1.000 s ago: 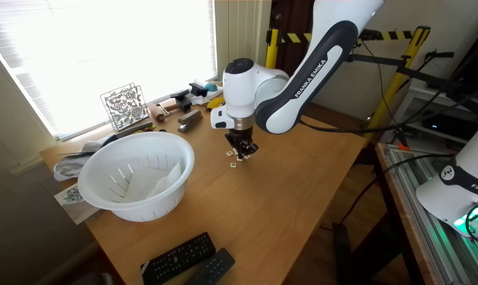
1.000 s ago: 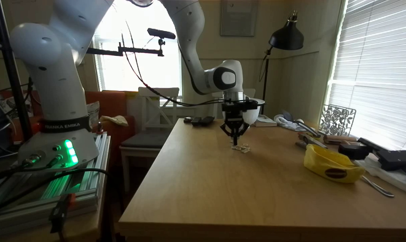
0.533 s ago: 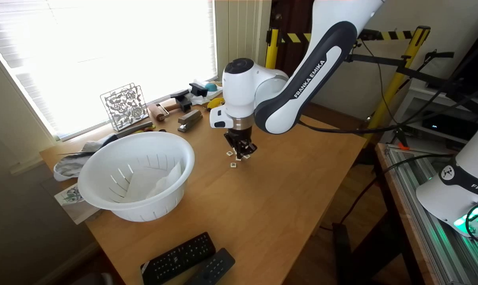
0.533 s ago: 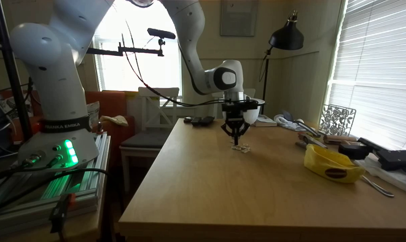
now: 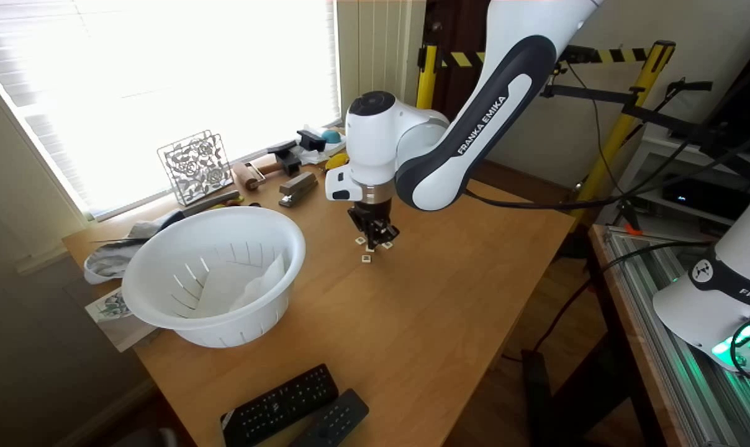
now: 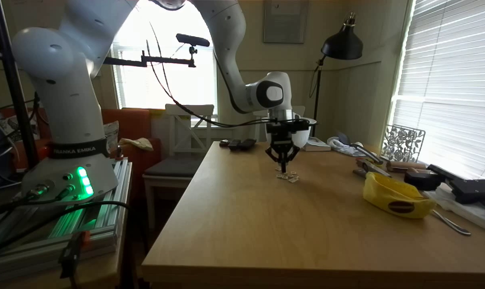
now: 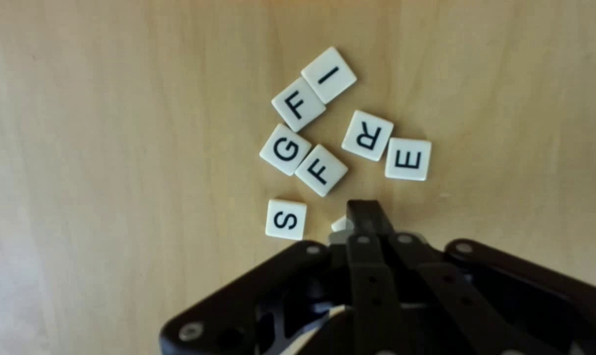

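Observation:
My gripper (image 7: 370, 211) is shut, its fingers pressed together with nothing seen between them. It points down at the wooden table, just over a loose group of white letter tiles; contact is unclear. In the wrist view one tile (image 7: 339, 225) lies mostly hidden under the fingertips. Left of them is the S tile (image 7: 286, 220). Ahead lie an F tile (image 7: 321, 170) beside the G tile (image 7: 285, 149), and the R tile (image 7: 367, 135) beside the E tile (image 7: 408, 159). Farther off, another F tile (image 7: 298, 104) touches the I tile (image 7: 328, 75). All visible letters face up.
A white slotted bowl (image 5: 238, 332) with paper inside stands on the table, with two dark remotes (image 5: 282, 403) near the edge. Along the window side are a stapler (image 5: 298, 188), a metal openwork holder (image 5: 196, 166), and a yellow pouch (image 6: 397, 196).
My gripper has shifted slightly, leftward in one exterior picture and a little rightward in the other, staying low and shut. Whether the tile under the fingertips moved with it, I cannot tell.

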Tool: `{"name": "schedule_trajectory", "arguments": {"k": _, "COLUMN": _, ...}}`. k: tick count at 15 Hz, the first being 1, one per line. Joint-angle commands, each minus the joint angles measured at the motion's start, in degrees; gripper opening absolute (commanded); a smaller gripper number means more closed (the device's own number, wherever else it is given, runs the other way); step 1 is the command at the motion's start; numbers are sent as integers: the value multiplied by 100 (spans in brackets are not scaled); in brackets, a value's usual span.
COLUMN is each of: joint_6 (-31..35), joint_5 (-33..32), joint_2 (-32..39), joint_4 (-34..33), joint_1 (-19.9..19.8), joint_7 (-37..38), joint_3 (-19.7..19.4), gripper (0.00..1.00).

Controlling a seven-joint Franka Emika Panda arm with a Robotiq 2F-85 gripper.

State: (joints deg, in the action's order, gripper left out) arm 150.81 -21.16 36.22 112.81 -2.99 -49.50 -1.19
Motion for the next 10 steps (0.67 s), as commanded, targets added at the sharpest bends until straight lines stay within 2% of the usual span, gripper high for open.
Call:
{"name": "schedule_trajectory", "arguments": {"k": 1, "joint_6": 74, "joint_5": -75, "joint_2": 215, "joint_4": -188, "joint_1": 10, "joint_7": 106, "joint_3": 40, "gripper": 0}}
{"name": "schedule_trajectory", "arguments": {"k": 10, "joint_6": 37, "joint_5": -45, "joint_2": 281, "joint_4": -276, "joint_1": -6, "joint_7": 37, "joint_3": 121, "gripper": 0}}
